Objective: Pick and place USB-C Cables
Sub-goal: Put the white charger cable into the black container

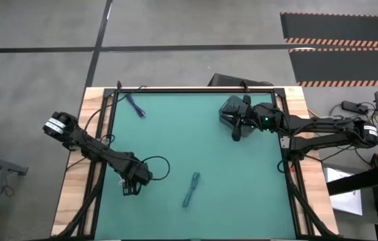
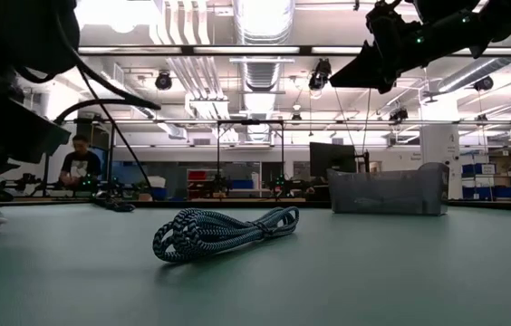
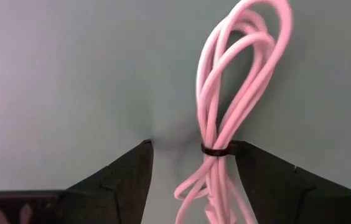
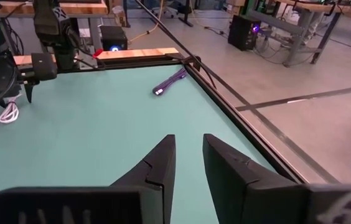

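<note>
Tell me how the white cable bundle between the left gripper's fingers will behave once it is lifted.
The white cable bundle, thin looped cord cinched by one dark tie, will probably droop and swing rather than stay stiff. It looks light, so the open left gripper should lift it easily. Its smooth round strands sit against one finger, so an off-centre pinch might let loops slip free.

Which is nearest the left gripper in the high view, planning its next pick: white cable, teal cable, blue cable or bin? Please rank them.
From the left gripper:
1. White cable, between its open fingers.
2. Teal cable, front centre of the mat.
3. Blue cable, back left corner.
4. Bin, back right, under the right gripper.
</note>
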`<state>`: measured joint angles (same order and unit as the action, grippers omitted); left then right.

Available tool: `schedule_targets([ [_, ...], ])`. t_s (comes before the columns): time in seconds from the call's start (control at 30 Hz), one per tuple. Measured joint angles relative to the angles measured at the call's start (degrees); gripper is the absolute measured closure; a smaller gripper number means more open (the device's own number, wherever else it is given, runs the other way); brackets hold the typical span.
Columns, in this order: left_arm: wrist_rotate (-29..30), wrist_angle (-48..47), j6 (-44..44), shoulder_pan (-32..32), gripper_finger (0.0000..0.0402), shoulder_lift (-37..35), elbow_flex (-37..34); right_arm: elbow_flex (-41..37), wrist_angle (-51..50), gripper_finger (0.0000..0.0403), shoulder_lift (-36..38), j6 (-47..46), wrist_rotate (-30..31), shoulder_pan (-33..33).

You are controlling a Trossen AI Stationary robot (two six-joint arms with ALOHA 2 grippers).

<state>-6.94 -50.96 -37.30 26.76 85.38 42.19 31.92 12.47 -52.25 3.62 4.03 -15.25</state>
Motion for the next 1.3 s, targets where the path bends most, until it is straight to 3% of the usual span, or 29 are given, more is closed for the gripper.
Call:
schedule_targets([
  [0.27,-0.10,-0.04,0.15,-0.02,0.0220,0.00,-0.52,0.00,-0.08,0.0330,0.00,0.00,0.00,0.00],
  [0.87,-0.54,-0.09,0.17,-0.02,0.0388,-0.04,-0.54,-0.01,-0.06,0.0328,-0.02,0.35,0.00,0.01],
  [1.3,5.84,-1.10,2.59,-0.07,0.0391,-2.82,3.60,-0.72,0.55,0.0339,-0.04,0.00,0.00,1.50],
])
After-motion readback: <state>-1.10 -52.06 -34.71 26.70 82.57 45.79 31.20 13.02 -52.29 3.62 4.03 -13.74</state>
